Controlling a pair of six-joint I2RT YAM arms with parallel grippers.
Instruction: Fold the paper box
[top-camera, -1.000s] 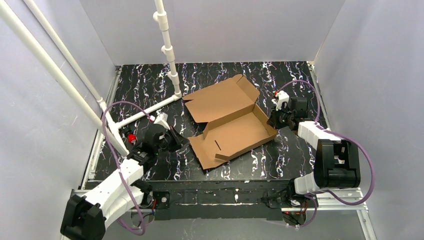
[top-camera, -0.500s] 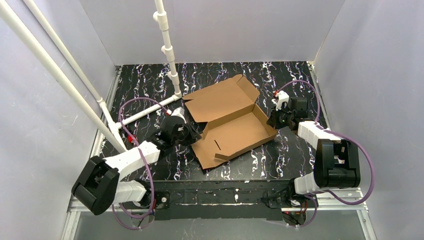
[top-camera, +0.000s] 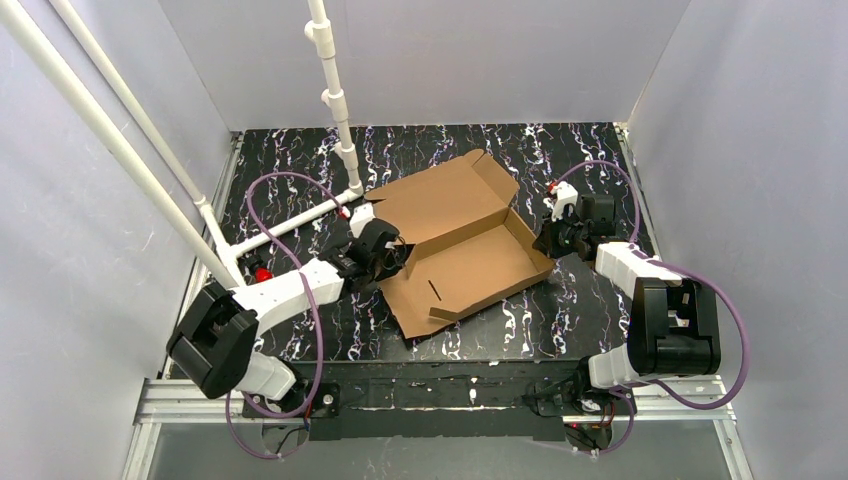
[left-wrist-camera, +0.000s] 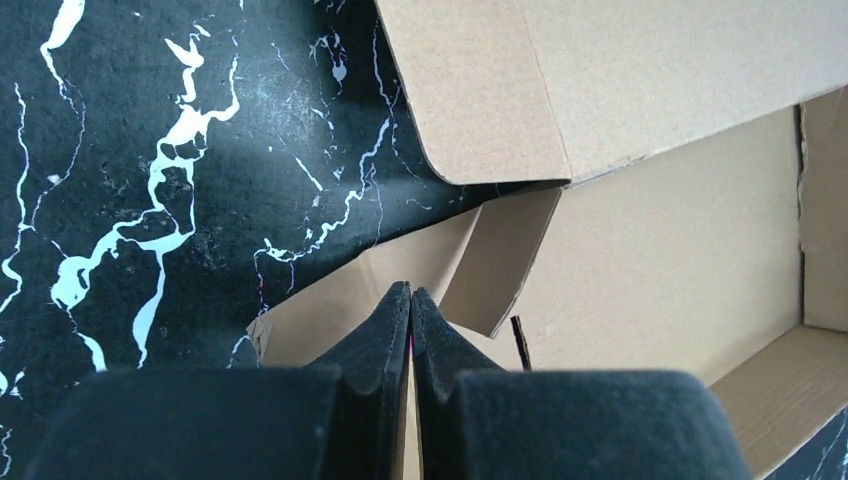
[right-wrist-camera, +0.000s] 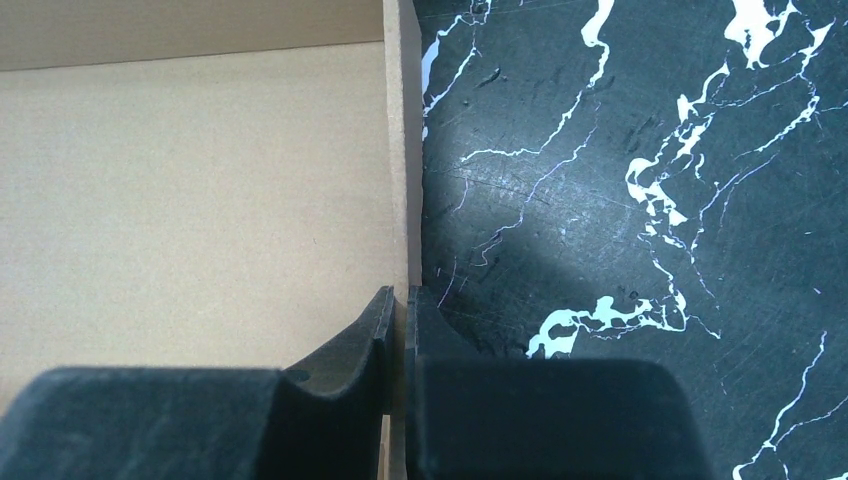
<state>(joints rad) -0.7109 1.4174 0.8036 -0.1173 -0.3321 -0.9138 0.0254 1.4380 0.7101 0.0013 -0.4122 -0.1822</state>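
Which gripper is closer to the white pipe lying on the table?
Left. The left gripper is at the paper box side facing the white pipe; the right gripper pinches the box's opposite wall, with the whole box between.

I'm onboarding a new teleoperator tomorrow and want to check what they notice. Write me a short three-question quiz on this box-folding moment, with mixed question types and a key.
1. True or false: the brown corrugated cardboard box has its lid folded shut over the tray.
2. What is the right gripper clamping? A) the lid B) the tray's right side wall C) nothing
3. Which gripper has its fingers pressed together with no cardboard between them?

Key
1. False: the lid lies open on the far side.
2. B.
3. The left gripper, poised at the tray's left end.
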